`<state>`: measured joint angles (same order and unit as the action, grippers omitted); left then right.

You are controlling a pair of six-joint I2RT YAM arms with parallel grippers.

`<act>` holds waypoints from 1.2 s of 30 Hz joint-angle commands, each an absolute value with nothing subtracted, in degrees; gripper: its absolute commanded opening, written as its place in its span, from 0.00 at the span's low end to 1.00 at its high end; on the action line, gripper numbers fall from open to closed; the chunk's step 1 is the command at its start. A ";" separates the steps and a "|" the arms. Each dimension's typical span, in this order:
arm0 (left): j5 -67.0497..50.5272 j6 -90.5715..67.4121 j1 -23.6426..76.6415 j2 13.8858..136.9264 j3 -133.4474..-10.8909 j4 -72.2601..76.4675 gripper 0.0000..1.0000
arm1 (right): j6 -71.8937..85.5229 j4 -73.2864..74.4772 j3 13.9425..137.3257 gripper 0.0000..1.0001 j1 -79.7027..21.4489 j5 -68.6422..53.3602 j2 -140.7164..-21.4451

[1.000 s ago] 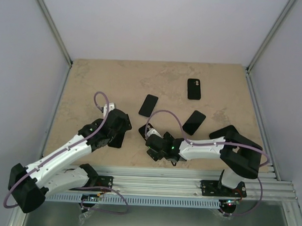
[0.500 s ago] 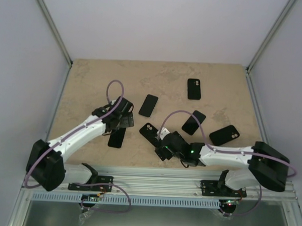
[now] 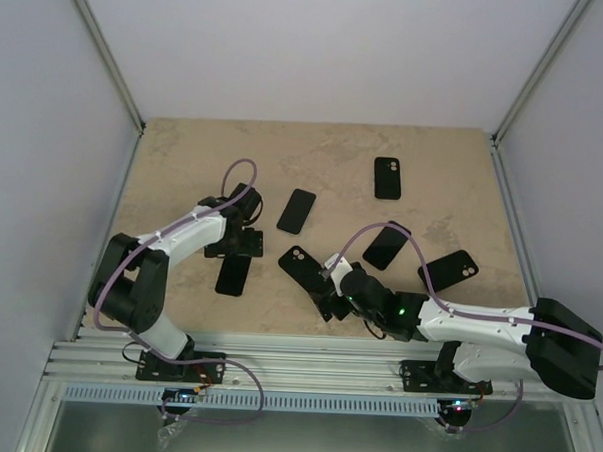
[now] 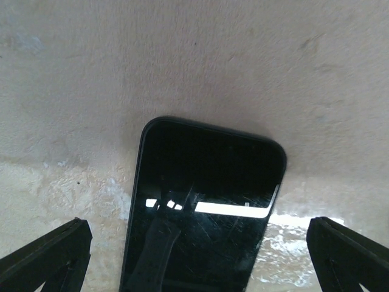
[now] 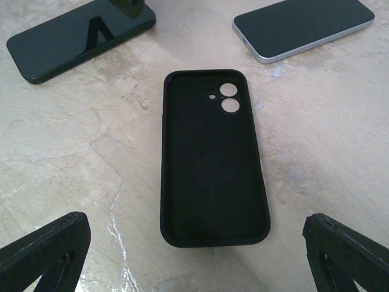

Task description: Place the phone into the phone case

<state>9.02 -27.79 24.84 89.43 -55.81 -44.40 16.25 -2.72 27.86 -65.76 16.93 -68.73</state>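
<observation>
Scratches on the phone show only from the left wrist.

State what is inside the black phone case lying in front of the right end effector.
The phone case is empty: only its dark lining and camera cutouts, with table showing through. The table beneath the rest is covered.

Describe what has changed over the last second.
The left gripper eased slightly farther out, uncovering the phone beneath it. The right gripper backed off to the right, uncovering the empty case. Both stayed open, holding nothing. That phone, the empty case and the other phones lay unmoved.
</observation>
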 commanded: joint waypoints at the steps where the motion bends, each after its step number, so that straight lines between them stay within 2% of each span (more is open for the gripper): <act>1: 5.88 -23.96 23.58 91.89 -56.84 -45.44 0.99 | 17.40 -4.62 27.68 0.98 -65.83 17.21 -69.63; 18: 3.57 -21.87 22.85 99.44 -57.12 -45.68 0.98 | 17.63 -4.38 27.66 0.98 -65.83 18.09 -69.26; 36: -3.05 -24.70 22.94 98.14 -54.76 -41.73 0.66 | 18.23 -2.61 28.94 0.98 -65.83 19.76 -70.99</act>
<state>0.86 -22.37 23.14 98.28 -56.93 -44.16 17.43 -2.42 27.90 -65.76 18.20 -70.91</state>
